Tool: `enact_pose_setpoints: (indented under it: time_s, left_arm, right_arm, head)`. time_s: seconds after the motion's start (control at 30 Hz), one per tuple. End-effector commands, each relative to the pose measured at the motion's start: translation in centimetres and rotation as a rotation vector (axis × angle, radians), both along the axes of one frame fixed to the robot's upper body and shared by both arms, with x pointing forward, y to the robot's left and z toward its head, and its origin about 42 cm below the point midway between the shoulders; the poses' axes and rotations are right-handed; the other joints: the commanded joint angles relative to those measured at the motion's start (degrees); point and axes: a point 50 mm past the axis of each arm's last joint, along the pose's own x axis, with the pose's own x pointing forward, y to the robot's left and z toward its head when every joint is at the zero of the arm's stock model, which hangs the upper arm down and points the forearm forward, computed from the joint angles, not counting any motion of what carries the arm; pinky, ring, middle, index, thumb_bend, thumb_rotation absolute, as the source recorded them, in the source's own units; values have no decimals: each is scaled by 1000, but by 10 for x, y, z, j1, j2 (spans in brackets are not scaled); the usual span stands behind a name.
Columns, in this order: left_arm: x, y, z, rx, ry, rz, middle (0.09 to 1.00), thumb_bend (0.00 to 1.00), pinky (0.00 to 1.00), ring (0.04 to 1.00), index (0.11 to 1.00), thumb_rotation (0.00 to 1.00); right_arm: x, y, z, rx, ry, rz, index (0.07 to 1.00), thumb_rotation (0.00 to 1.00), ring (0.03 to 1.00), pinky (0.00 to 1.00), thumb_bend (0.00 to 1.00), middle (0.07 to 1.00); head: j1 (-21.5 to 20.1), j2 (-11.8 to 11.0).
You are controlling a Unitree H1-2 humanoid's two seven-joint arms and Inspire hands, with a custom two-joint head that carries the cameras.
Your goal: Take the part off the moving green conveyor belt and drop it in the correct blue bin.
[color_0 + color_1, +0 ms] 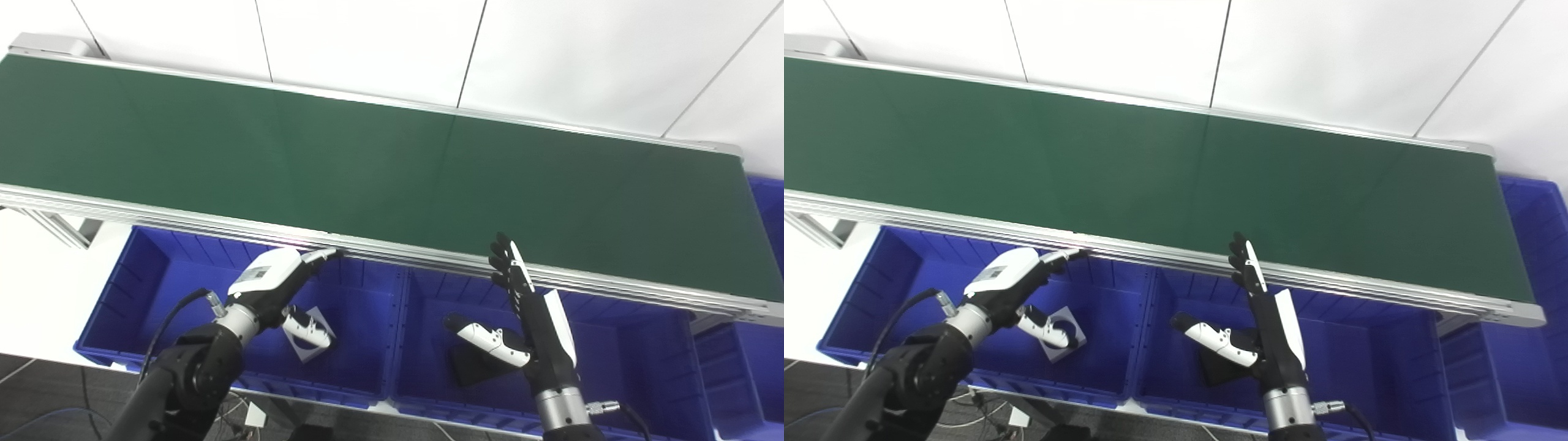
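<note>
The green conveyor belt (380,165) runs across the view and carries no part that I can see. My left hand (278,282) hovers open over the left blue bin (153,288), fingers stretched toward the belt's near rail. Below its thumb a grey square part (318,334) with a round hole lies on that bin's floor. My right hand (530,312) stands open and upright above the middle blue bin (612,355), fingertips level with the rail, thumb spread to the left. A dark flat part (474,367) lies in that bin under the thumb.
The belt's aluminium near rail (429,254) overhangs the bins' far edges. A third blue bin (744,373) stands at the right, another blue bin (768,202) beyond the belt's right end. White wall panels rise behind the belt. Cables hang below the left arm.
</note>
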Motion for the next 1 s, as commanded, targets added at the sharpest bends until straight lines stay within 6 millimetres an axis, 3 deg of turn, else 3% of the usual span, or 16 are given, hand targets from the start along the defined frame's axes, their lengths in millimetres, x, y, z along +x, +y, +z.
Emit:
enact_pose_setpoints:
  time_s: [0.0, 0.1, 0.23, 0.33, 0.47, 0.87, 0.97]
  left_arm:
    - [3, 4, 11, -155, -55, -8, 874, 820, 716, 833, 836, 242]
    - [1, 13, 11, -328, -42, 19, 876, 816, 764, 854, 847, 267]
    - [1, 20, 13, -491, -19, 74, 876, 849, 753, 841, 867, 285]
    - [1, 23, 13, -559, -3, 97, 881, 852, 777, 846, 877, 287]
    - [1, 26, 11, -583, 5, 97, 878, 833, 755, 838, 892, 250]
    - [0, 25, 10, -558, 0, 70, 887, 817, 770, 837, 892, 169]
    - [-1, 26, 10, -555, 1, 70, 890, 819, 772, 842, 890, 157]
  right_arm:
    - [0, 2, 11, 7, -14, 12, 990, 489, 942, 893, 808, 973]
    - [0, 3, 12, -7, 20, 20, 984, 399, 943, 891, 809, 982]
    - [-1, 4, 13, -12, 38, 20, 986, 278, 941, 895, 808, 981]
    - [-1, 5, 14, -23, 47, 18, 989, 257, 939, 890, 814, 981]
    - [-2, 5, 14, -43, 63, 10, 1000, 147, 939, 890, 827, 984]
    - [-4, 6, 14, -57, 85, 3, 1000, 152, 945, 898, 828, 988]
    - [-5, 8, 13, -41, 85, -6, 1000, 138, 942, 903, 826, 987]
  head:
    - [-4, -2]
    - [-8, -2]
    - [-18, -2]
    - [-25, -1]
    - [-30, -4]
    - [-43, -8]
    - [-81, -10]
